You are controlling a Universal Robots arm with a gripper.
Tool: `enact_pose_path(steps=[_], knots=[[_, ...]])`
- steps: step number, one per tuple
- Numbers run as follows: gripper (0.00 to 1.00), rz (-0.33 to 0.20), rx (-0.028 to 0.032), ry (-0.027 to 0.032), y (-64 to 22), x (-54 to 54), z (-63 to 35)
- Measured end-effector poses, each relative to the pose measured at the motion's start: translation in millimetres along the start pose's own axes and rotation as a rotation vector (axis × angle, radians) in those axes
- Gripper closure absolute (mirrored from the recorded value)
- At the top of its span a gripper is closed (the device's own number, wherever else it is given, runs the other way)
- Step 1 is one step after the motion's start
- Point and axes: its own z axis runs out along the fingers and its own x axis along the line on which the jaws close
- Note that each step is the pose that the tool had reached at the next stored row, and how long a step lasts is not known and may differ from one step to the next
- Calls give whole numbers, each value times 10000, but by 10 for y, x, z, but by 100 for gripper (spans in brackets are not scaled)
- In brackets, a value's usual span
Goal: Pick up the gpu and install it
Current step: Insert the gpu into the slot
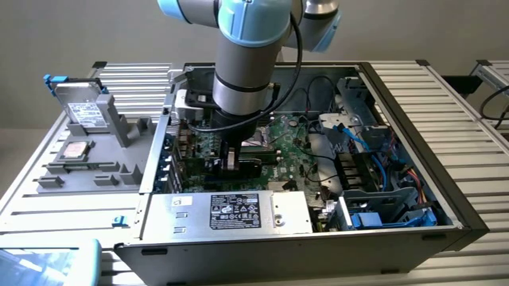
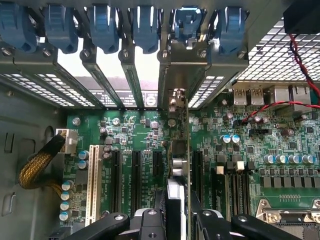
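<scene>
I had the gripper (image 2: 176, 212) clamped on the gpu (image 2: 178, 150), held edge-down over a motherboard (image 2: 135, 135) slot for seating.

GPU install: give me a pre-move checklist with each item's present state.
1. The gpu is gripped edge-on between the fingers of the gripper: ok.
2. Card stands upright over the motherboard, in line with the expansion slots: ok.
3. Silver end bracket sits at the rear slot opening beneath its blue retention clip: ok.
4. Card edge fully seated in its slot: cannot tell, the card hides the contact line.
5. Yellow braided cable lies off to the side, away from the card: ok.
6. Arm reaches into the open computer case without touching its walls: cannot tell.
</scene>
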Motion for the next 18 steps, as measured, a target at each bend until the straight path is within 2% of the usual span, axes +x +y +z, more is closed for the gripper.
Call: enact_pose_path(steps=[14, 18], knots=[[71, 0, -1, 3, -1, 0, 0], [71, -2, 19, -9, -1, -1, 2]])
